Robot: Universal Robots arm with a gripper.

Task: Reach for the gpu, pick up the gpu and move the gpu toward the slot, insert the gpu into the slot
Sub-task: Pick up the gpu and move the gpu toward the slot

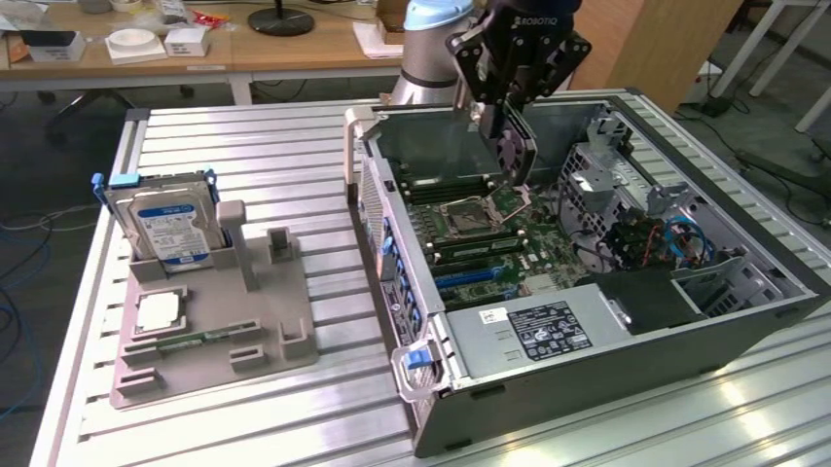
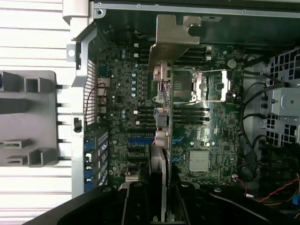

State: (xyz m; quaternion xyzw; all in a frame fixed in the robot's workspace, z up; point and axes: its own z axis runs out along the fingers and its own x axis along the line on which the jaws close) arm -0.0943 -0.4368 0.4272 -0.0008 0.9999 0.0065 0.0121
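The gpu [image 1: 511, 146] hangs edge-down above the open computer case [image 1: 429, 389], and my gripper [image 1: 505, 109] is shut on its upper edge. It is over the motherboard's far half, near the CPU socket [image 1: 465, 211]. In the wrist view the gpu [image 2: 161, 136] runs edge-on away from my gripper [image 2: 161, 199], with its silver end bracket [image 2: 176, 40] at the far end. The blue slots [image 2: 139, 139] lie on the motherboard beside the card's edge; in the exterior view these blue slots [image 1: 468, 277] are nearer the camera than the card. The card does not touch the board.
A grey parts holder [image 1: 214, 336] on the exterior view's left carries a blue-labelled hard drive [image 1: 169, 229], a CPU chip [image 1: 159, 311] and a green memory stick [image 1: 195, 341]. Inside the case are a power supply [image 1: 546, 326], cables [image 1: 649, 243] and a drive cage [image 1: 597, 175].
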